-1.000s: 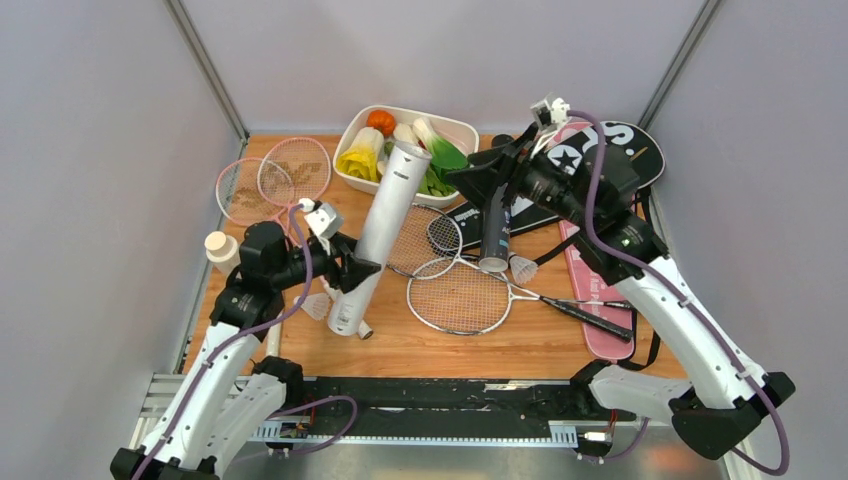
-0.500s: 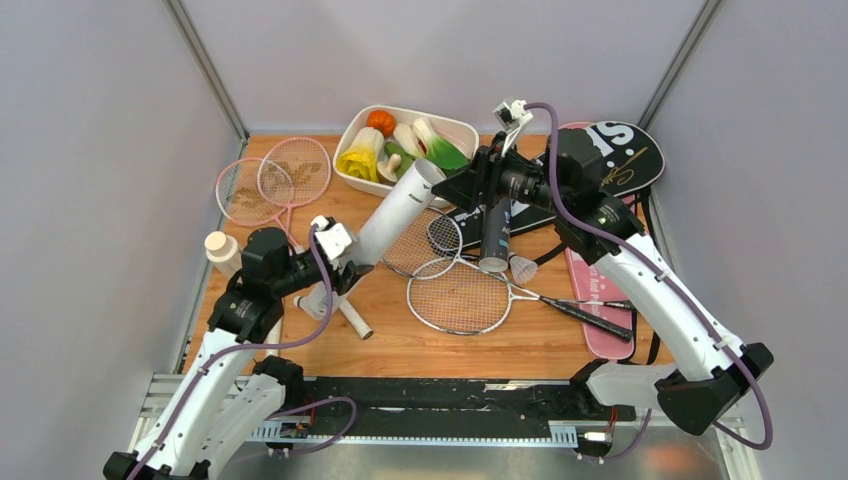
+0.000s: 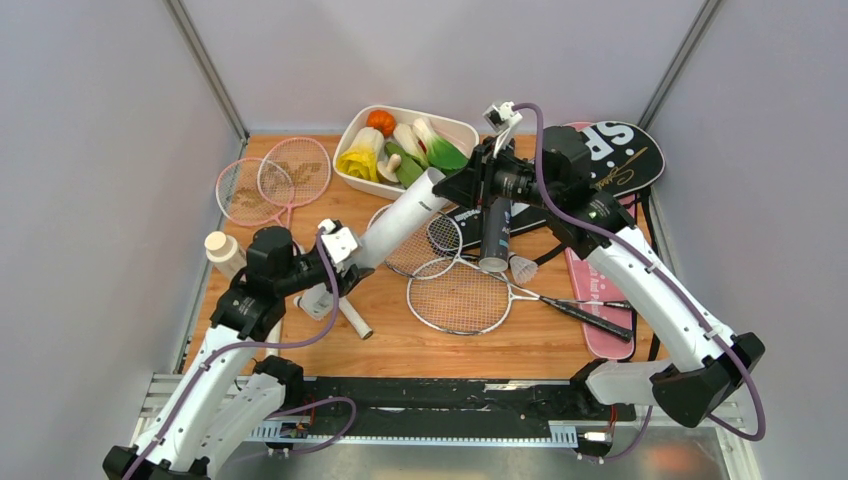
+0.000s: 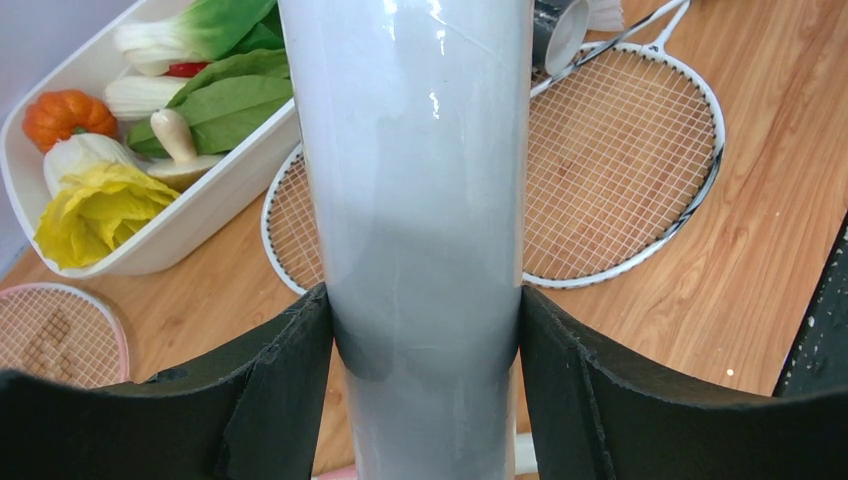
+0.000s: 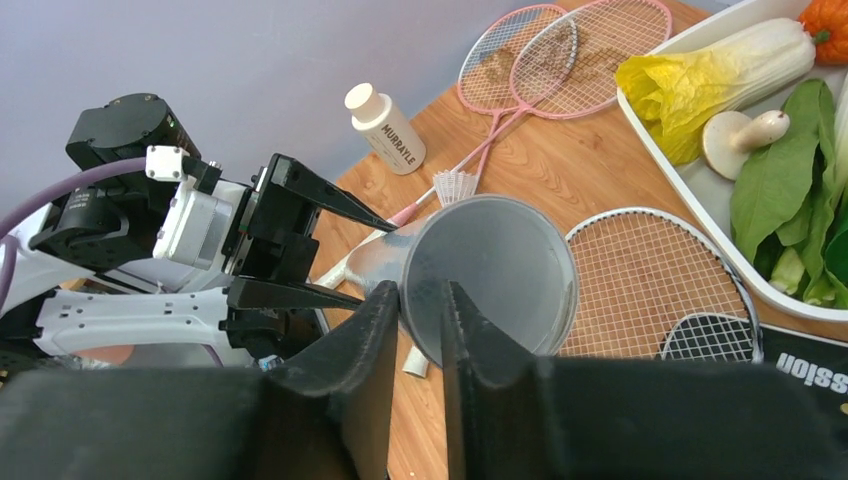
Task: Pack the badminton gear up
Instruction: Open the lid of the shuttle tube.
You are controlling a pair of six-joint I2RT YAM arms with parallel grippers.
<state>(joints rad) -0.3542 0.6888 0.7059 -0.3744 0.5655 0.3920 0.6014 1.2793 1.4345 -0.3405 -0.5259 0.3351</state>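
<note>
Swung rightward since before, the long glossy white tube (image 3: 400,222) sat clamped in the left pincer (image 4: 422,300); the right pincer (image 5: 420,295) pinched its rim.

A glossy, smooth sheen is seen on the white tube (image 4: 420,180), while its end cap (image 5: 490,270) appears frosted and dull. The fingers (image 4: 265,400) of the left gripper (image 4: 422,310) are shown in matt black, rough and grainy. The table (image 4: 780,150) is finished in wood grain and the tray (image 4: 190,215) in shiny white plastic. 2 silver racquets (image 4: 620,170) are strung with fine mesh inside thin glossy frames.
</note>
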